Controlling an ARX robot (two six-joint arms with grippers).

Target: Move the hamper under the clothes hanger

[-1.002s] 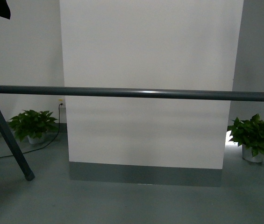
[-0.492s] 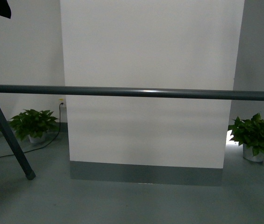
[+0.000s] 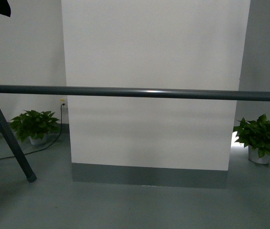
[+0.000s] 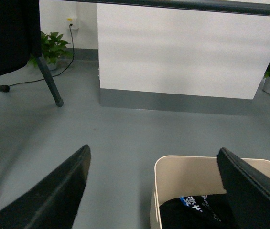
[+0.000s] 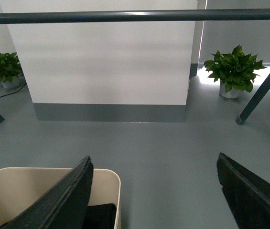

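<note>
Hanger (image 3: 139,93): dark grey tube, pale glint mid-bar. Hamper (image 4: 182,179): beige, same in right wrist view (image 5: 39,183). Garment in hamper (image 4: 192,212): black w/ blue-white print. Hanging cloth (image 4: 8,36): black. Pillar (image 3: 154,71): white, grey skirting at base. Floor (image 3: 135,205): grey-green. Plants (image 3: 261,136): green leaves, white pots. Cable (image 3: 44,145): black. Left gripper (image 4: 154,191) fingers (image 4: 53,195) & right gripper (image 5: 156,191) fingers (image 5: 63,200): black.
</note>
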